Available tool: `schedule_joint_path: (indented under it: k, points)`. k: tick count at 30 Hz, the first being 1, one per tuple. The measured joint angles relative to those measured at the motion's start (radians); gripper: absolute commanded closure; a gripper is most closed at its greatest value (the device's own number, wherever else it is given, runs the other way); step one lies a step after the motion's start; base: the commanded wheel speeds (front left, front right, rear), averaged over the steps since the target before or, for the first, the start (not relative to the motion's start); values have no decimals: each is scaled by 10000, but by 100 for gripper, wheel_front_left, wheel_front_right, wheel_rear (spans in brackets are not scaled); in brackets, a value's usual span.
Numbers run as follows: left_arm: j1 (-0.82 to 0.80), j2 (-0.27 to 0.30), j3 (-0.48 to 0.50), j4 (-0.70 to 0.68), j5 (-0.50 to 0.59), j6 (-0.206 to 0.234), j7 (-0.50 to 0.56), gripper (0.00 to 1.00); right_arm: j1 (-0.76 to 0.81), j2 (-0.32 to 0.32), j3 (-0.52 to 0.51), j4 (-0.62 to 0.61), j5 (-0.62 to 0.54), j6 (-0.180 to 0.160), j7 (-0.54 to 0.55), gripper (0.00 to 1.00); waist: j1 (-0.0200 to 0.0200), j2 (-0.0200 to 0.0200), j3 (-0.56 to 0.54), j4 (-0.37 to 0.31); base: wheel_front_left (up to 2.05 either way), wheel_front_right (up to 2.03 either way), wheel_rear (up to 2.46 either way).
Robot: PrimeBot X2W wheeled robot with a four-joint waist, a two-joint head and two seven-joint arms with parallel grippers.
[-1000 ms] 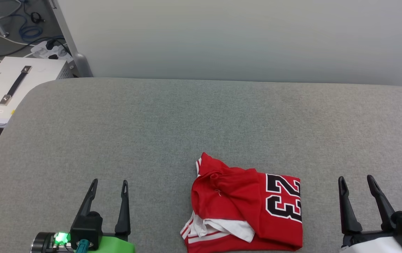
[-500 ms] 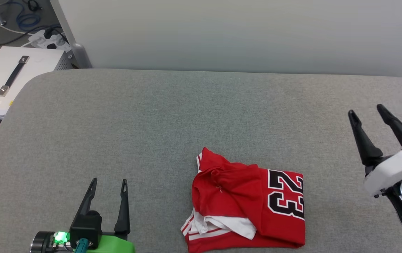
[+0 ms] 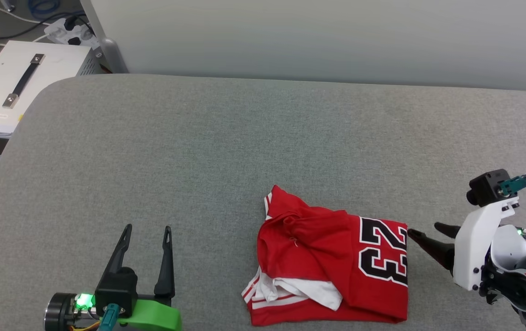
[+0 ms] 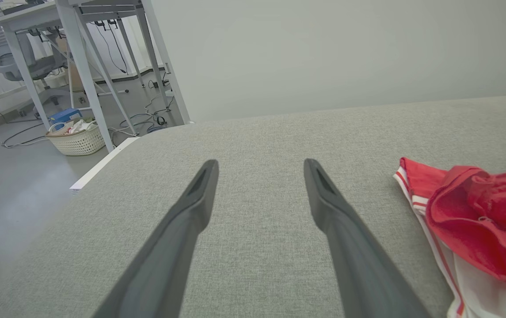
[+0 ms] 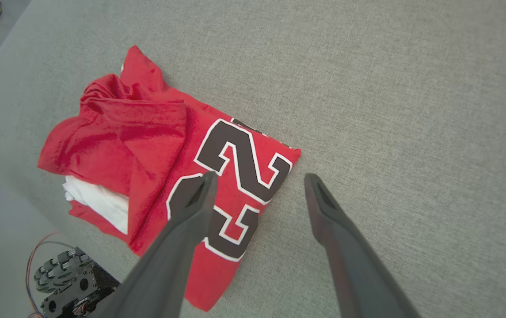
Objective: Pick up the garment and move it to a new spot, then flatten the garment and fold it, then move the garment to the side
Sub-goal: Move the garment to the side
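Head view: garment [image 3: 331, 266], red T-shirt numbered 23 with a white sleeve showing, lies loosely folded on grey padded surface [image 3: 244, 138], near the front edge, right of centre. Right gripper [image 3: 423, 228]: wrist turned, fingers apart, pointing left at the shirt's right edge, holding nothing. Left gripper [image 3: 148, 227]: fingers apart, pointing forward, well left of the shirt, empty. White case [image 3: 10, 87] stands beyond the surface's left corner.

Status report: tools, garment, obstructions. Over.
Left tool open, over the grey surface, left of the garment. Right tool open, tips at the garment's right edge, no grip. Garment bunched, unflattened. Nothing in the way.
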Motion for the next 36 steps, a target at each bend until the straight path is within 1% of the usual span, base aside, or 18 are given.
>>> schedule_joint_path:
  k: [3,8,10,11,12,16,20,21,22,23,24,28,32,34,35,36]
  points:
    - [-114,-15,-40,4,2,-27,0,0,12,4,190,297,274,0,322,0,0,0,144,72,0,0,0]
    - [-283,-40,-100,12,12,-29,0,0,8,130,527,809,393,0,374,0,0,0,429,188,0,0,0]
    - [-339,-56,-127,12,12,-31,0,0,-4,299,637,1135,430,0,284,0,0,0,561,231,0,0,0]
    - [-446,-92,-190,12,13,-36,0,0,-22,439,974,1601,487,0,199,0,0,0,751,291,0,0,0]
    - [-494,-102,-213,15,13,-36,0,0,-37,460,1127,1714,541,0,192,0,0,0,814,314,0,0,0]
    - [-597,-159,-280,46,23,-38,0,0,-226,445,1593,2019,727,0,17,0,0,0,978,416,0,0,0]
    - [-675,-173,-293,81,25,-42,0,0,-283,357,1996,2232,867,-2,-397,0,0,0,1045,504,0,0,0]
    - [-678,-173,-290,86,25,-40,0,0,-294,330,2102,2255,886,-2,-533,12,0,0,1043,508,0,0,0]
    - [-678,-171,-286,92,25,-40,0,0,-328,278,2209,2265,894,-2,-686,83,0,0,1033,506,0,0,0]
    - [-677,-171,-282,100,25,-40,0,0,-372,226,2297,2268,892,-2,-830,100,0,0,1020,501,0,0,0]
    - [-671,-173,-267,121,25,-29,0,0,-627,25,2694,2224,813,2,-1367,100,0,0,936,454,0,0,0]
    - [-652,-171,-251,146,25,-23,0,0,-818,-134,2964,2188,721,0,-1916,100,0,0,785,335,0,0,0]
    - [-558,-173,-211,134,23,19,0,0,-1266,-504,2991,1969,568,0,-2360,100,0,0,607,138,0,0,0]
    - [-437,-173,-192,130,23,35,0,0,-1499,-769,2991,1781,407,0,-2502,100,0,0,526,-14,0,0,0]
    - [-302,-178,-165,113,21,73,0,0,-1759,-1170,3001,1505,205,0,-2592,100,0,0,423,-273,0,0,0]
    - [-270,-182,-150,105,21,75,0,0,-1830,-1283,3010,1429,174,0,-2602,100,0,0,397,-356,0,0,0]
